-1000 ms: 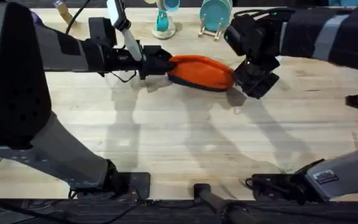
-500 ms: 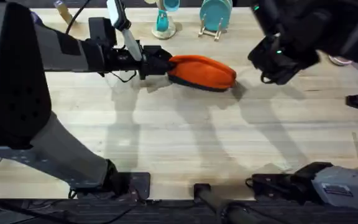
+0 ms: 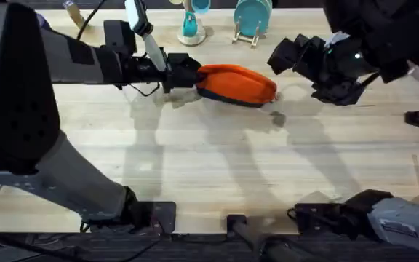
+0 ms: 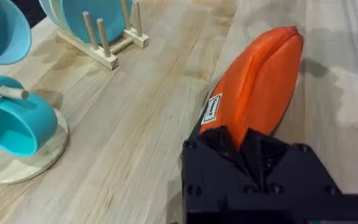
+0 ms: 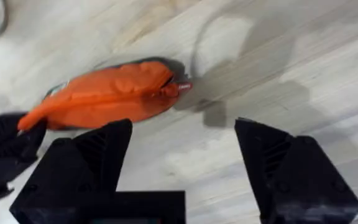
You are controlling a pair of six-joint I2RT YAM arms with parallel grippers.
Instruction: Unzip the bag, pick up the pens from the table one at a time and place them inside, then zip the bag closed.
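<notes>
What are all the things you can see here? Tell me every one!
bag: one, orange, far middle of the table, zipped
table: one, pale wood, under everything
mugs: at least two, teal and light blue, on a round wooden stand at the table's far edge
plates: at least two, teal and light blue, upright in a wooden rack at the far edge
left gripper: one, black, shut on the bag's end
right gripper: one, black, open above the table near the bag's zipper pull

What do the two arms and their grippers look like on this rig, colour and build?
Both arms are black with grey link sections. The left gripper is a blocky black unit with thin black cables looped beside it and a white part above. The right gripper has two wide, wedge-shaped matte black fingers; a small lit indicator glows on its wrist housing.
</notes>
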